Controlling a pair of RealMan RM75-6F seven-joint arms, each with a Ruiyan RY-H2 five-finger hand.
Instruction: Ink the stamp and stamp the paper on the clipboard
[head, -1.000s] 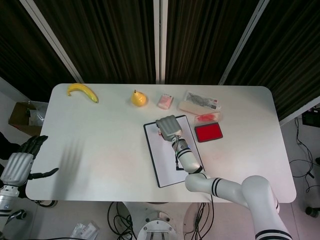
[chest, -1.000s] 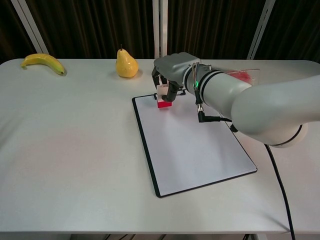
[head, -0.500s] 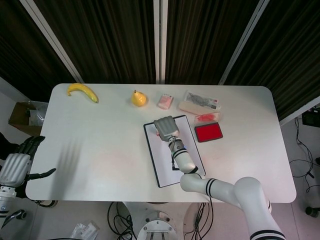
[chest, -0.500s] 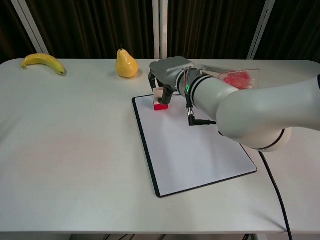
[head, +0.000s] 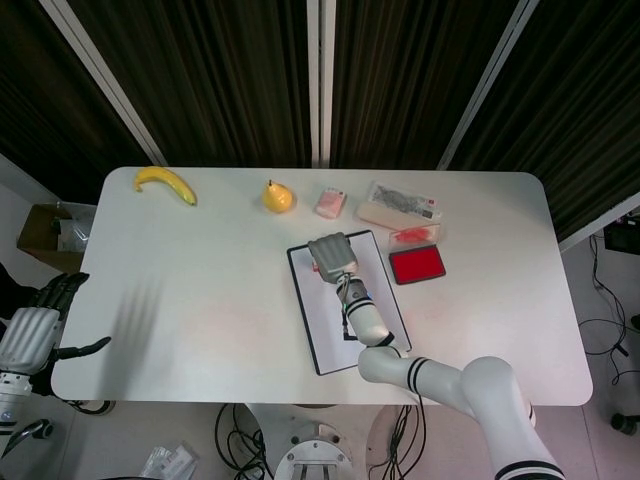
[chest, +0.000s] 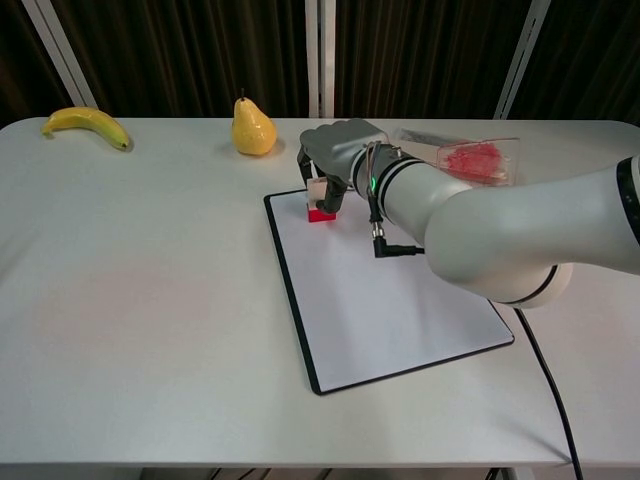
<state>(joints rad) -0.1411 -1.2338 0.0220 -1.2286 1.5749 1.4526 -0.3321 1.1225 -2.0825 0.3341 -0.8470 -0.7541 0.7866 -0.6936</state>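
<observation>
My right hand (chest: 338, 152) (head: 332, 258) grips a small stamp (chest: 321, 205) with a red base and holds it down on the far left corner of the white paper (chest: 385, 285) on the black-edged clipboard (head: 319, 352). In the head view the hand hides the stamp. The red ink pad (head: 417, 264) lies just right of the clipboard, its clear lid (head: 413, 236) behind it. My left hand (head: 35, 325) hangs off the table's left edge, fingers spread, holding nothing.
A banana (head: 166, 182) (chest: 86, 123) lies at the far left, a pear (head: 277, 197) (chest: 253, 128) behind the clipboard. A pink packet (head: 331, 203) and a flat printed box (head: 399, 205) sit along the back edge.
My right hand has carried the stamp slightly left and down, from just above the paper onto its far left corner. The left hand has barely shifted.
</observation>
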